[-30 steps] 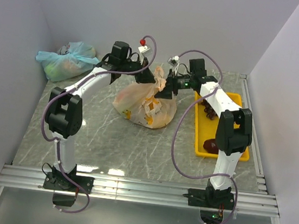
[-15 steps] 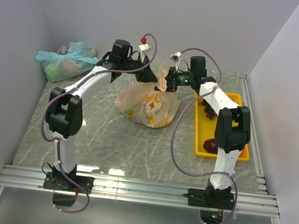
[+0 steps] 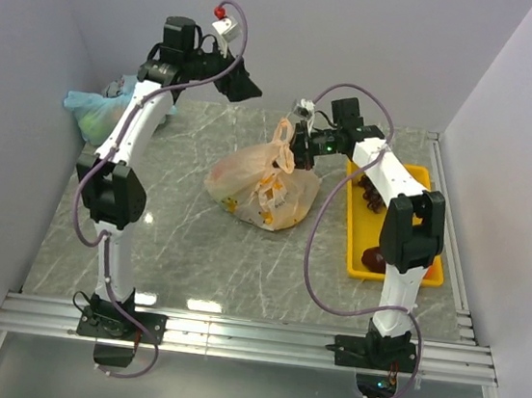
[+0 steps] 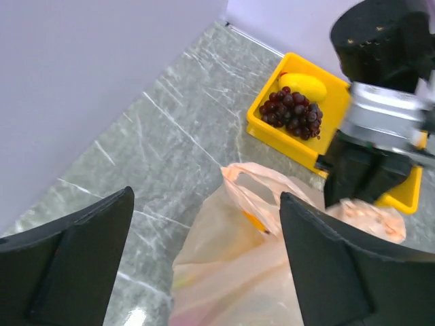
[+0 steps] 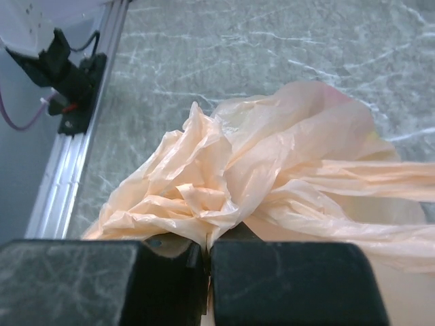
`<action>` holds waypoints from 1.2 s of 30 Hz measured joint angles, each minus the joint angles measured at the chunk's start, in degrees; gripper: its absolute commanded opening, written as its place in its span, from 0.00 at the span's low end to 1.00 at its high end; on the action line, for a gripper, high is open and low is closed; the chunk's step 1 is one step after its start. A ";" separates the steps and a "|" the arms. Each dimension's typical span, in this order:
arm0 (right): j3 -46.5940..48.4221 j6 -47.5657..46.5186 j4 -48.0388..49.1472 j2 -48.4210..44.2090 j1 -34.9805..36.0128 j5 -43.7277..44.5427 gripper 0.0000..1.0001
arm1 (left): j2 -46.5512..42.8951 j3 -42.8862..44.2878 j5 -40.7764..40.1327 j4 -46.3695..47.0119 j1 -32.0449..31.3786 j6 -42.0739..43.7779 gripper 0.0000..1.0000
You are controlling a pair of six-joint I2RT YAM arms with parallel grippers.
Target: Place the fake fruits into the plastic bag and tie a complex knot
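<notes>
A marbled grey desk (image 3: pixel 174 236) seen from above, with two robot arms mounted at its near edge. A thin peach plastic bag (image 3: pixel 248 189) lies near the middle of the desk. Its body spreads left to right, low and slumped. Its handles (image 3: pixel 280 147) are drawn up from near the middle and point toward the far side, and the bag's long axis runs roughly left to right. One handle loop stands open and upright.

The right gripper (image 5: pixel 207 251) sits at the top of those handles. Its jaws are pressed together on a crumpled bunch of the bag's plastic.

The left gripper (image 3: pixel 244 88) is up in the air to the far left of the bag, well apart from it. Its jaws are spread wide with nothing between them.

A yellow tray (image 3: pixel 352 264) lies along the right side of the desk, just beside the bag. It holds purple grapes (image 4: pixel 292 107) and a yellow fruit (image 4: pixel 304 86) at its far end, and a maroon fruit (image 3: pixel 375 259) at its near end. A pale blue-green bag (image 3: pixel 88 109) sits in the far left corner.
</notes>
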 measured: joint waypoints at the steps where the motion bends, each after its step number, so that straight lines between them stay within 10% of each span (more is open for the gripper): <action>1: 0.74 -2.89 -2.25 0.00 0.22 0.07 0.00 | 1.38 1.84 0.00 -0.68 -0.09 -0.31 0.98; 22: 13.00 -38.73 -32.70 4.74 3.74 4.70 0.00 | 8.85 -4.76 4.42 2.58 -5.49 -16.79 0.87; 25: 13.05 -39.63 -33.40 4.74 3.74 4.90 0.00 | 9.11 -5.25 4.76 3.04 -5.31 -18.62 0.70; 31: 13.05 -38.16 -33.22 4.74 3.58 5.22 0.00 | 8.92 -9.68 9.22 10.03 -4.48 -24.06 0.00; 36: 12.92 -32.04 -30.08 4.74 2.84 5.03 0.00 | 7.50 -15.34 12.31 16.90 -2.51 -28.46 0.00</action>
